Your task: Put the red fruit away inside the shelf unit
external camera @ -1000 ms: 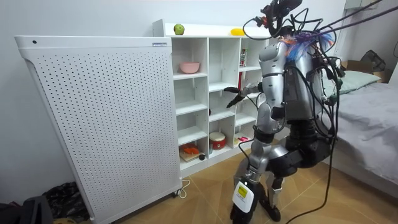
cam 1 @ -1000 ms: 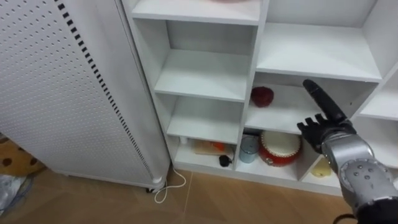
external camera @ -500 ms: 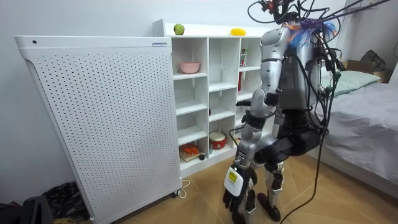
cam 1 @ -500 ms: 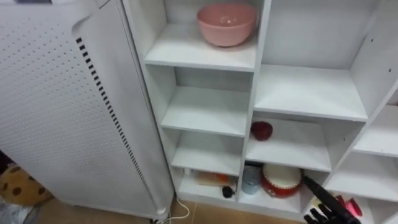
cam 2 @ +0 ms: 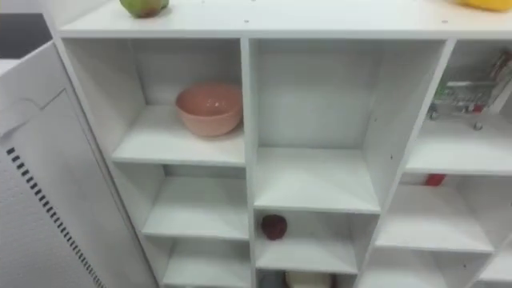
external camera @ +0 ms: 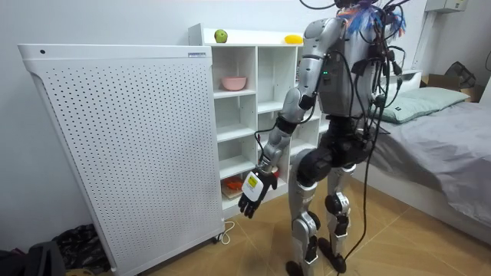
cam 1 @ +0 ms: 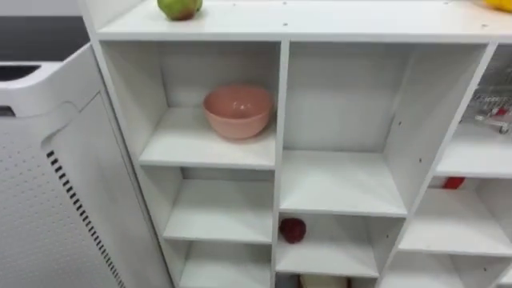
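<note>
On top of the white closet [cam 1: 336, 20] sit two of the fruits: a green apple [cam 1: 179, 6] toward its left end and a yellow fruit [external camera: 292, 39] toward its right. A dark red fruit [cam 1: 293, 230] lies alone in a lower compartment of the middle column. A pink bowl [cam 1: 237, 112] stands in the upper left compartment. The robot stands upright close before the closet. Its left hand [external camera: 253, 193] hangs low in front of the lower shelves, fingers [external camera: 245, 208] loosely extended and holding nothing.

The likely trouble is height. The top fruits sit about level with the robot's shoulders in the room view, so the hand would have to rise past several shelf fronts, and a forearm clipping a board edge could jolt the closet. The green apple is round and the top board shows no lip. A glancing touch rather than a clean grasp would probably send it rolling off onto the floor [external camera: 230, 253]. Reaching high from so near may also unsettle the robot's balance.

The shelves are smooth white board, so a round fruit set down carelessly could roll. A tall white perforated panel [external camera: 115, 146] stands against the closet's left side. The floor is wood-patterned, and a bed [external camera: 453, 146] with grey bedding stands at the room view's right.
</note>
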Robot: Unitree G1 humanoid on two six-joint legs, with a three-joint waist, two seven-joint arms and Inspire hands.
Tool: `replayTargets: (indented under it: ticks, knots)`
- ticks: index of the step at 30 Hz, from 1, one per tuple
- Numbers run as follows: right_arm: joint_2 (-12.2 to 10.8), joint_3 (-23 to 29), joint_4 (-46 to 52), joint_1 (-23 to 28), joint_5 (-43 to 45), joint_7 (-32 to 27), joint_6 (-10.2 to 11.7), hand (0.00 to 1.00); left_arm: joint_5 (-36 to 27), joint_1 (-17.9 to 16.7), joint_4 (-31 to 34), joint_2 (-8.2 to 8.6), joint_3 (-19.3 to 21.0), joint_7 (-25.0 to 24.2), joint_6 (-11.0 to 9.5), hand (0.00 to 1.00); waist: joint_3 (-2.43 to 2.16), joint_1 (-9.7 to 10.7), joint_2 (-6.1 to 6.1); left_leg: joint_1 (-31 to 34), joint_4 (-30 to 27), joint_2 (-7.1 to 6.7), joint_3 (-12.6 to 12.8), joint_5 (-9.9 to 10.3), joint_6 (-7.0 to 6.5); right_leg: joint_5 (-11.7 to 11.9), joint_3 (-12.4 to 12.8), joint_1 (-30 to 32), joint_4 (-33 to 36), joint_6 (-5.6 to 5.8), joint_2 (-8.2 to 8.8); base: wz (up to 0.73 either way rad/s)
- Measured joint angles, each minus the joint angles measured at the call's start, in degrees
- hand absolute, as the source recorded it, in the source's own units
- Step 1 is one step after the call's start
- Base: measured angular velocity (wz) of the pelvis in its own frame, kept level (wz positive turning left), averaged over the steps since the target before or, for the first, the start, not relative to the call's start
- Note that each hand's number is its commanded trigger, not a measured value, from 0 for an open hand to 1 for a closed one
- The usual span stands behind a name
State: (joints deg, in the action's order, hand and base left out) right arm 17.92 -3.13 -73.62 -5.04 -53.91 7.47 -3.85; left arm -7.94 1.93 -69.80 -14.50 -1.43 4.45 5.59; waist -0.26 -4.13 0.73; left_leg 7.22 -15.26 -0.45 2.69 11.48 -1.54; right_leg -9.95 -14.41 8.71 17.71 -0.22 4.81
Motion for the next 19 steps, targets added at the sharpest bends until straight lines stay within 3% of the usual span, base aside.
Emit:
replayTargets:
  ticks: [3,7,13,14,19]
  knots:
    - [-0.6,0.0,-0.1,4.3,7.8,0.5,0.0,0.00,3.7,-3.4,1.9,0.22,2.5,0.0,-0.9,0.00,-0.31,0.9,0.58,-4.8,2.8,0.18,0.4,0.1,0.09,-0.3,0.5,-4.5,-2.4,0.43,-0.74,-0.09]
    - [-2.6,0.1,0.1,7.4,14.6,1.9,0.0,0.00,6.0,-6.7,3.9,0.32,4.0,0.4,-1.5,0.00,-0.07,1.3,0.95,-9.1,5.0,0.57,0.5,0.3,0.41,-0.3,0.6,-8.9,-5.6,0.64,-1.71,0.00]
    - [-5.4,3.0,0.1,10.2,21.3,2.1,0.8,0.00,10.4,-8.1,4.1,3.78,10.4,2.9,-2.1,0.00,0.27,1.3,0.17,-12.2,6.2,0.72,0.5,0.6,0.51,-0.2,0.9,-12.1,-7.2,0.84,-2.17,-0.02]
    - [-6.0,3.7,0.1,10.7,22.3,2.2,1.1,0.00,11.0,-8.3,4.4,4.10,10.9,3.0,-2.3,0.00,0.48,1.4,0.02,-12.7,6.4,0.78,0.7,0.6,0.52,-0.2,1.4,-12.4,-7.2,0.84,-2.25,-0.09]
    - [-7.0,4.5,-0.3,11.6,26.0,2.7,1.4,0.00,12.6,-9.3,4.7,4.79,12.5,4.6,-3.6,0.00,0.57,2.0,-0.21,-13.9,6.7,0.99,1.9,0.6,0.60,-0.2,3.1,-12.7,-7.2,0.81,-2.59,-0.13]
